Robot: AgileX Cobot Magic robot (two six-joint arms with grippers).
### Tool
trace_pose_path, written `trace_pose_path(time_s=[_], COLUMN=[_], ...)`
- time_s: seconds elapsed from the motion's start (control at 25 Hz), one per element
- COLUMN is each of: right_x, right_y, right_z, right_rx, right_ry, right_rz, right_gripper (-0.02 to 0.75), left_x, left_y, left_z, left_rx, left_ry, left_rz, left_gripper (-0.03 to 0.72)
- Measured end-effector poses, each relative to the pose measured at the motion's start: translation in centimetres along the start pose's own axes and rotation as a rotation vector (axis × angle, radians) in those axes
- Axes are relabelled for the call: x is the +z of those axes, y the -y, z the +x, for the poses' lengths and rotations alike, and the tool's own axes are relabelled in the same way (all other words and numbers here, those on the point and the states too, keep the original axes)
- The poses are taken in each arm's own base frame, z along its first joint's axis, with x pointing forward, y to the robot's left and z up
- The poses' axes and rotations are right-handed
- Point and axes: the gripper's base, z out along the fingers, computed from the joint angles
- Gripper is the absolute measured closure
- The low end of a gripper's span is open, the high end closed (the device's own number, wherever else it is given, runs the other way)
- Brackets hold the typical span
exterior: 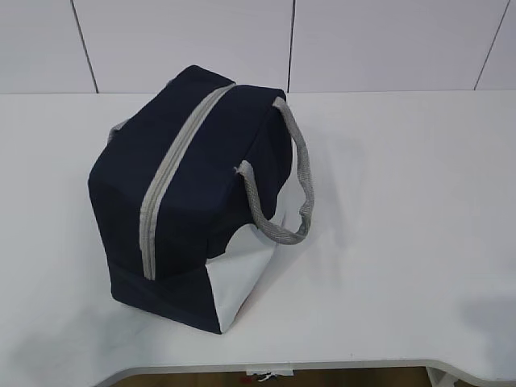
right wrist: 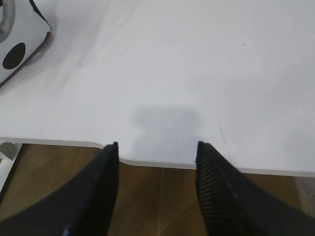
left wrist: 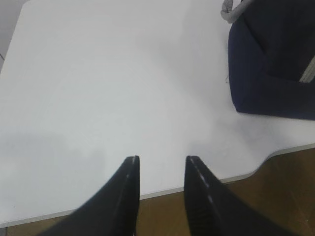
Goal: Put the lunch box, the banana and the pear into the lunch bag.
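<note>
The lunch bag (exterior: 193, 193) stands on the white table (exterior: 403, 201), left of the table's middle in the exterior view, its grey zipper (exterior: 173, 173) drawn closed along the top. One grey webbing handle (exterior: 292, 173) droops down the side of the bag that faces right, above the white lower corner panel (exterior: 238, 282). The lunch box, banana and pear appear in none of the views (whether they lie inside the bag cannot be told).

The left gripper (left wrist: 162, 164) hovers over the near table edge, to the left of the bag, with a navy corner of the bag at the upper right of its view; its fingers (left wrist: 129, 187) are spread apart and hold nothing. The right gripper (right wrist: 156, 150) hangs over the same edge on the bag's other side, its fingers (right wrist: 212, 172) spread wider, also holding nothing.
</note>
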Motion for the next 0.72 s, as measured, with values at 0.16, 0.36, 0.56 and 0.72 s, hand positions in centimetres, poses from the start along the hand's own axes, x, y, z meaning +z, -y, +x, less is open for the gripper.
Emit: trace_pose_path(time_s=[0.16, 0.36, 0.56, 0.72], right_x=[0.0, 0.0, 0.0, 0.0], right_y=[0.0, 0.0, 0.0, 0.0], right_z=[0.0, 0.0, 0.0, 0.0], right_rx=[0.002, 0.002, 0.004, 0.004], right_ry=[0.0, 0.0, 0.0, 0.0], right_rz=[0.003, 0.003, 0.003, 0.003], right_gripper=[0.323, 0.323, 0.323, 0.323], left_x=[0.0, 0.0, 0.0, 0.0], left_y=[0.01, 0.02, 0.02, 0.02], left_z=[0.0, 0.0, 0.0, 0.0], left_rx=[-0.003, -0.003, -0.003, -0.003], left_ry=[0.0, 0.0, 0.0, 0.0], left_rz=[-0.004, -0.002, -0.002, -0.002], left_gripper=[0.452, 0.452, 0.452, 0.452])
